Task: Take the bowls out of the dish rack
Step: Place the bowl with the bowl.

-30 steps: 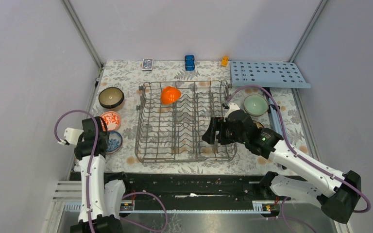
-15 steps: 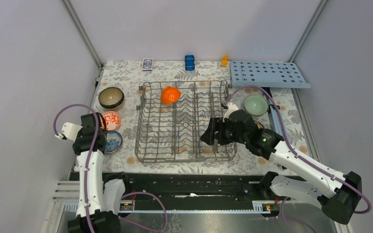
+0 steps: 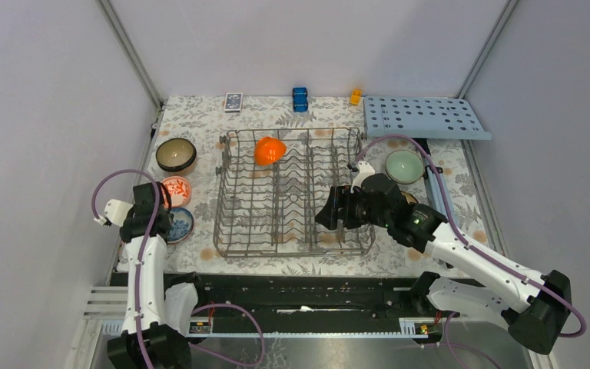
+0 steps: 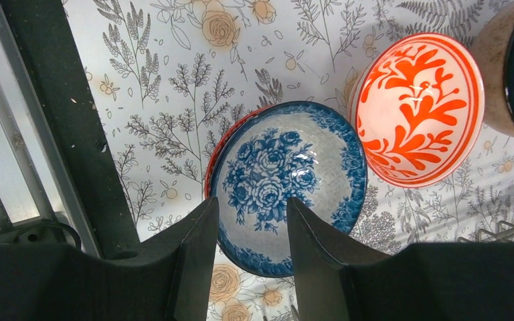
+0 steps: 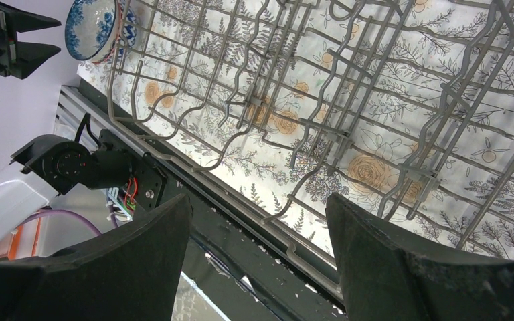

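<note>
From above, we see the dish rack (image 3: pixel 230 192) in the middle of the flower-patterned desk (image 3: pixel 200 123). One orange bowl (image 3: pixel 270 151) stands tilted among the tines near the rack's far edge. Left of the rack, three bowls sit on the desk in a row: a dark brown bowl (image 3: pixel 175 154) farthest back, then a red-and-white bowl (image 3: pixel 177 187), and a blue-and-white bowl (image 3: pixel 180 224) nearest. A pale green bowl (image 3: pixel 404 165) sits right of the rack. The left pincer (image 3: pixel 161 221) hangs over the blue-and-white bowl. The right pincer (image 3: pixel 329 215) is over the rack's near right part.

In the left wrist view, the left pincer (image 4: pixel 252 221) is spread, with nothing between its fingers. The blue-and-white bowl (image 4: pixel 284 174) lies directly below, with an orange-red rim (image 4: pixel 224 150) showing under its left edge. The red-and-white bowl (image 4: pixel 416 110) is just beside it.

In the right wrist view, the right pincer (image 5: pixel 258 200) is spread wide and holds nothing. Below it we see the rack's bare wires (image 5: pixel 308 100) and the desk's near edge.
</note>
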Controlling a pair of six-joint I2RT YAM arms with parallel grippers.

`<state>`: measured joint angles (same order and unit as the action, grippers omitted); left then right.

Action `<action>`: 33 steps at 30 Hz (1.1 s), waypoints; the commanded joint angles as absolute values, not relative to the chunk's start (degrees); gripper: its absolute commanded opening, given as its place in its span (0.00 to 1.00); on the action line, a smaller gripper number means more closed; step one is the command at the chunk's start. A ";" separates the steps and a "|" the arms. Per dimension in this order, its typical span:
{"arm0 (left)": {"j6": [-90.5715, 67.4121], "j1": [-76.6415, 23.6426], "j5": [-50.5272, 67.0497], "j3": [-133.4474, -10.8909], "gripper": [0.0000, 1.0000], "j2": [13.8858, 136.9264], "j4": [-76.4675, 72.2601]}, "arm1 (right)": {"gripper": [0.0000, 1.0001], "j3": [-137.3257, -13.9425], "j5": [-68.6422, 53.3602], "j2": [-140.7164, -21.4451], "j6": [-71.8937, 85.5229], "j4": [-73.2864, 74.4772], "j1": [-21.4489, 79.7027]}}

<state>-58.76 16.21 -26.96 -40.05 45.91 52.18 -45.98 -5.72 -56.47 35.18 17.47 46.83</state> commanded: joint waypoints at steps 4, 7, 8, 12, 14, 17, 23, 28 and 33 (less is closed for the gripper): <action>-60.47 16.57 -24.88 -38.07 0.43 46.93 49.32 | 0.80 -47.09 -5.99 -56.36 34.67 16.27 46.62; -60.92 16.74 -25.20 -37.81 0.41 46.35 49.36 | 0.80 -47.12 -5.80 -55.93 35.01 16.40 46.63; -61.13 16.78 -25.39 -37.81 0.41 46.12 49.58 | 0.80 -47.15 -5.80 -55.98 35.15 16.51 46.64; -62.40 16.86 -27.47 -39.07 0.47 45.01 52.04 | 0.80 -47.51 -6.10 -56.41 35.55 16.89 46.61; -62.95 16.87 -28.79 -39.77 0.49 43.98 53.33 | 0.80 -47.67 -6.42 -56.70 35.85 16.88 46.66; -63.39 16.79 -29.51 -40.47 0.50 43.28 54.69 | 0.80 -48.19 -7.16 -57.56 36.26 17.00 46.64; -63.80 16.82 -28.21 -39.38 0.46 44.59 53.80 | 0.80 -48.78 -7.76 -58.28 37.15 17.31 46.65; -63.81 16.86 -28.15 -38.55 0.37 45.17 52.82 | 0.80 -48.69 -7.73 -58.34 37.91 17.14 46.66; -63.96 16.87 -27.84 -37.99 0.33 46.79 52.20 | 0.80 -48.86 -7.95 -59.09 38.27 17.00 46.76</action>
<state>-63.48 16.51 -27.42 -37.89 45.56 54.06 -46.11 -7.07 -58.35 37.47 17.69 46.83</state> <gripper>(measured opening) 0.338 0.798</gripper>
